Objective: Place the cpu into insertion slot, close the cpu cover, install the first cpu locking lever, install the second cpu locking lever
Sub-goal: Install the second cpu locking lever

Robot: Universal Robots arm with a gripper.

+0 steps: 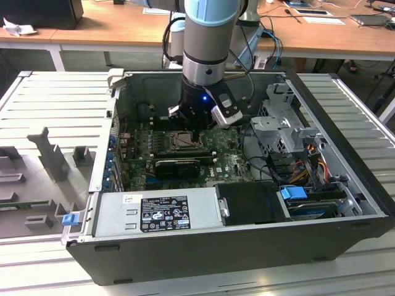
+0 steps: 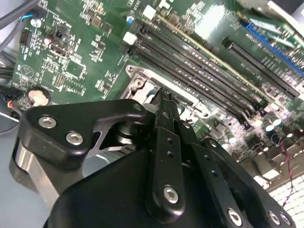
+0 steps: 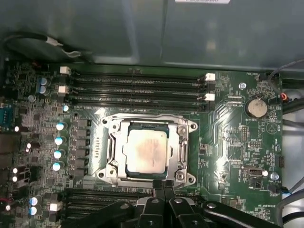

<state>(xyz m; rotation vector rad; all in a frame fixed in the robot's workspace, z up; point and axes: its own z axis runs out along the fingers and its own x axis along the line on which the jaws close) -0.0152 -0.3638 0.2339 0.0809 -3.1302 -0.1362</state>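
Motherboard [image 3: 228, 137] fills the floor of the open computer case [image 1: 345, 123], which lies on a ribbed grey table [image 1: 55, 105] with wooden desks beyond. We see the cpu [image 3: 145, 149] seated in its socket, the cpu cover [image 3: 183, 149] framing it. Our gripper [image 3: 164, 184] hangs at the socket's edge, fingers pressed together and holding nothing. We count four memory slots [image 3: 137, 88] on one side, and one coin battery [image 3: 256, 107] further off.
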